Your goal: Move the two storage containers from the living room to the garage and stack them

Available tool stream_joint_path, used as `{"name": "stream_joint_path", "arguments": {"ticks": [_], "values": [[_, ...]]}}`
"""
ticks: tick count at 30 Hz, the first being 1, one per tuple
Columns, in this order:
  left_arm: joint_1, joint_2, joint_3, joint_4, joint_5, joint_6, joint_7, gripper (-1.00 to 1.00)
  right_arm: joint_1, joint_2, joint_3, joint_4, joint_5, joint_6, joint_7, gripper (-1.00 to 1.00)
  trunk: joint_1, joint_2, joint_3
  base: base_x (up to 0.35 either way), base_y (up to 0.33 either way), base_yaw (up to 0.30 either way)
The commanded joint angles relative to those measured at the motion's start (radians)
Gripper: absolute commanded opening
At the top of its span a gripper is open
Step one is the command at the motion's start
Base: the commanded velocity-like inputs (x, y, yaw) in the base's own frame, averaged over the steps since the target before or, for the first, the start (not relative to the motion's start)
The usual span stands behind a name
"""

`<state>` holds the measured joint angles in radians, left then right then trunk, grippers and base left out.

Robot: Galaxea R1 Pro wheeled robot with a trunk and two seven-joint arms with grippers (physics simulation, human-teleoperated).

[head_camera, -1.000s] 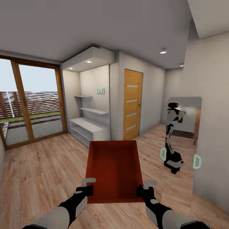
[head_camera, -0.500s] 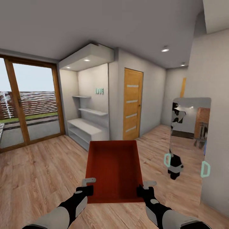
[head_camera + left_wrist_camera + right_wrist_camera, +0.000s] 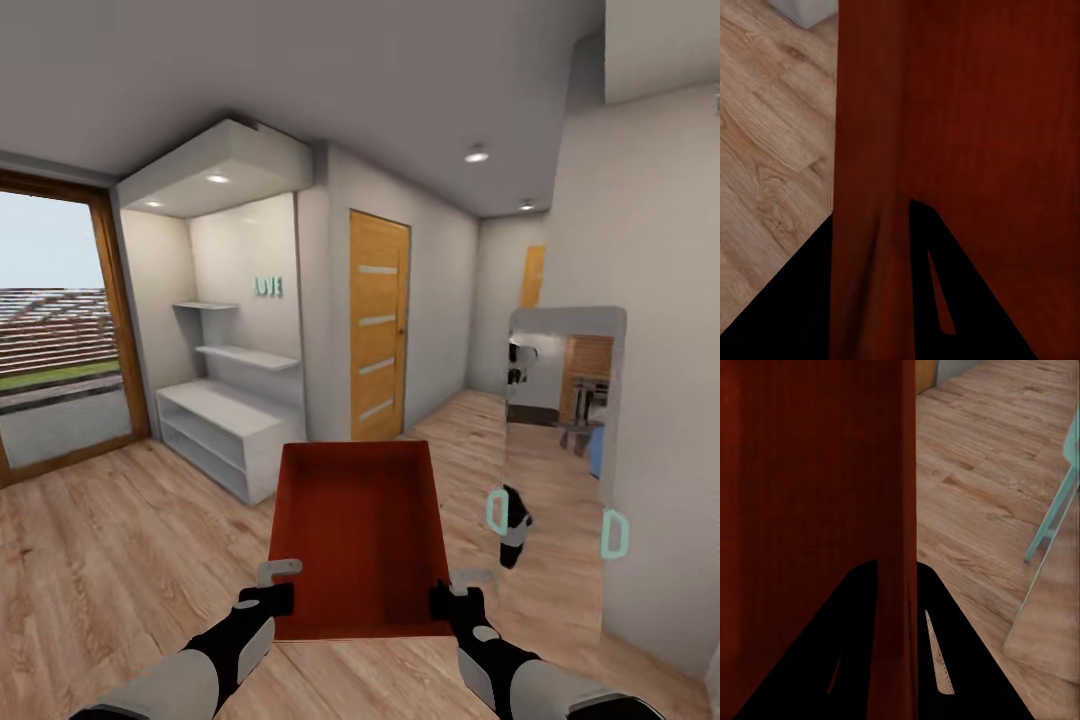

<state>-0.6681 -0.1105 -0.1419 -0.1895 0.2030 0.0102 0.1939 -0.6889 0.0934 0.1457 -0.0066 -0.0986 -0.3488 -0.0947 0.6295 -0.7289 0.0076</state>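
Observation:
I hold one red-orange storage container (image 3: 355, 530) level in front of me, open top up, over the living room's light wood-plank floor (image 3: 120, 560). My left gripper (image 3: 275, 592) is shut on its near left wall and my right gripper (image 3: 457, 592) on its near right wall. In the left wrist view the ribbed red wall (image 3: 870, 135) runs between the black fingers (image 3: 787, 307) of the left gripper (image 3: 872, 210). The right wrist view shows the other wall (image 3: 896, 472) pinched by the right gripper (image 3: 896, 564).
Ahead stands a closed wooden door (image 3: 378, 325), with a white shelf alcove (image 3: 215, 425) to its left and a wood-framed glass door (image 3: 60, 360) at far left. A leaning mirror (image 3: 560, 440) rests against the cream wall (image 3: 660, 350) on the right. A hallway opens beyond.
The whole view has swung to the right, so the camera has turned. The container and both grippers keep the same place in the picture. My reflection has slid mostly out of the mirror.

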Motion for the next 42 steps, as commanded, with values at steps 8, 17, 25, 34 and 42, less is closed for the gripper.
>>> {"name": "stream_joint_path", "arguments": {"ticks": [8, 17, 25, 34, 42], "values": [[-0.001, 0.054, 0.058, -0.038, 0.0, -0.027, 0.013, -1.0, 0.0, 0.0, -0.021, 0.007, -0.024, -0.006, 0.0, -1.0, 0.001, 0.0, 0.0, 0.322, 0.125, -0.263], [-0.001, 0.054, 0.058, -0.038, 0.01, -0.027, 0.013, -1.0, 0.0, 0.0, -0.021, 0.007, -0.024, -0.006, 0.0, -1.0, 0.001, 0.0, 0.0, 0.322, 0.145, -0.233], [-0.001, 0.054, 0.057, -0.038, 0.01, -0.027, 0.013, -1.0, 0.0, 0.0, -0.021, 0.007, -0.024, -0.006, 0.0, -1.0, 0.001, 0.0, 0.0, 0.322, 0.146, -0.033], [-0.001, 0.054, 0.058, -0.038, 0.01, -0.027, 0.013, -1.0, 0.0, 0.0, -0.021, 0.007, -0.024, -0.006, 0.0, -1.0, 0.001, 0.0, 0.0, 0.322, 0.149, -0.002], [-0.001, 0.054, 0.057, -0.038, 0.01, -0.027, 0.013, -1.0, 0.0, 0.0, -0.021, 0.007, -0.024, -0.006, 0.0, -1.0, 0.001, 0.0, 0.0, 0.322, 0.154, -0.037]]}}
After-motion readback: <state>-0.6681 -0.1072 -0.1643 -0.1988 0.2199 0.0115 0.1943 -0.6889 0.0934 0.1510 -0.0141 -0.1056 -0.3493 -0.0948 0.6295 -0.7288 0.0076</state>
